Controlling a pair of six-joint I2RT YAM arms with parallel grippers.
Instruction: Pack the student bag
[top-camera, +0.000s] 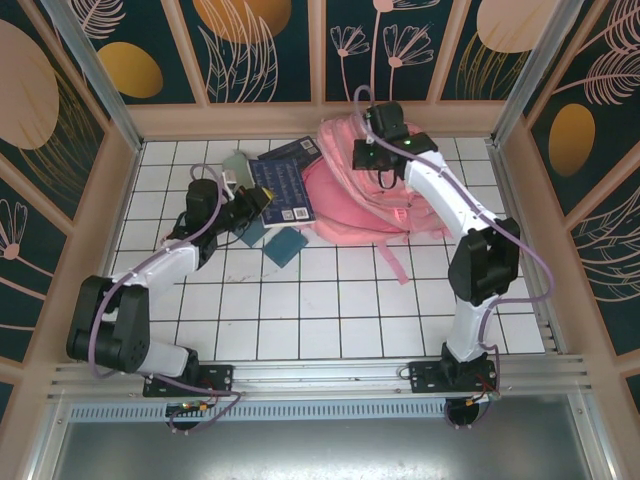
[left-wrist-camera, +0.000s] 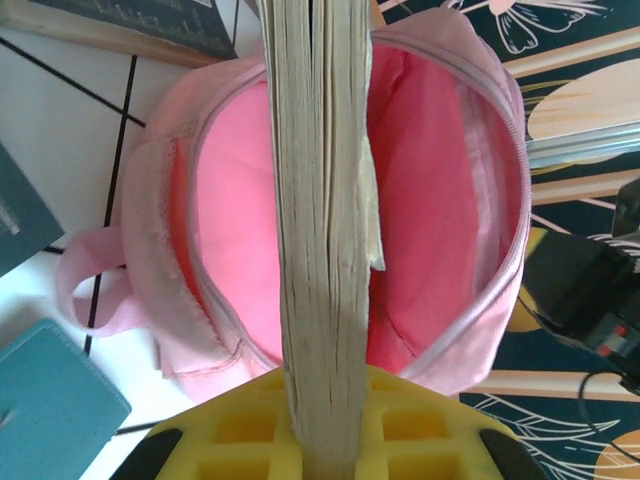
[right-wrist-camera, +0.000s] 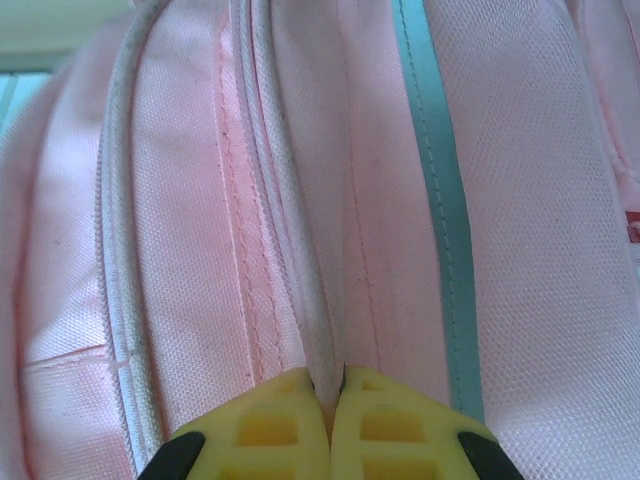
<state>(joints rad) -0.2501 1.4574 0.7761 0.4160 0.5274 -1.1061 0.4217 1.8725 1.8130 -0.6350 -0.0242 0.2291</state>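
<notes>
Left hand (left-wrist-camera: 322, 440) is clamped on a book (left-wrist-camera: 320, 200), edge-on before the open student bag (left-wrist-camera: 450, 220) lying far right. Right hand (right-wrist-camera: 330, 395) is pinched shut on the bag's zipper seam. A teal notebook (top-camera: 285, 246) lies nearby on the white tiled surface (top-camera: 330, 300), which is enclosed by floral panels (top-camera: 420, 40).

The left arm reaches forward, elbow bent, with the left hand (top-camera: 252, 203) pinched tight on a book (left-wrist-camera: 320, 200). The right arm stretches far forward, with the right hand (right-wrist-camera: 335, 395) tipped down and clamped on the student bag (top-camera: 345, 215).
</notes>
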